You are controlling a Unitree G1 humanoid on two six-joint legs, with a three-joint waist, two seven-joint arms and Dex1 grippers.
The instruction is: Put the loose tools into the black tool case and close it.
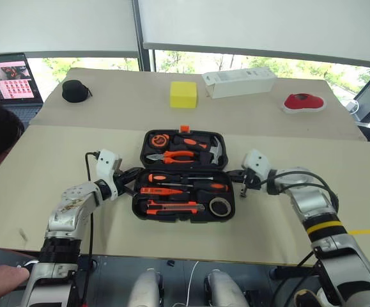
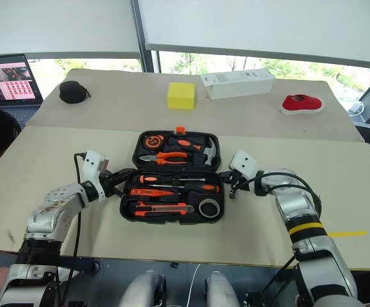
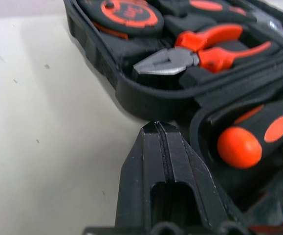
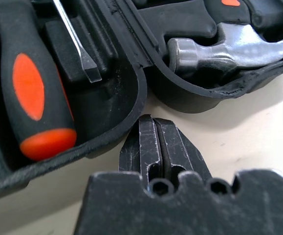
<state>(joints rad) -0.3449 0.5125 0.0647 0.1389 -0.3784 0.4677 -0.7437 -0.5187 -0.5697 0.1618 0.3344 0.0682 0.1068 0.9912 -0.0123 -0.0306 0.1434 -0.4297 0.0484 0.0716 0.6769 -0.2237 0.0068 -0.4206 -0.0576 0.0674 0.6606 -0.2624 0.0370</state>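
At the centre of the frame, a rounded black plastic tool case lay open on a beige table, its orange-and-black screwdrivers, utility knife and dark tape roll already seated in the near half. The left gripper and right gripper, each with jaws pressed together and holding nothing, sat at the case's left and right edges by the hinge. Packing looked finished; closing seemed next, calling for one half to be folded over the other. Beyond stood a yellow block, a white box, a laptop and windows.
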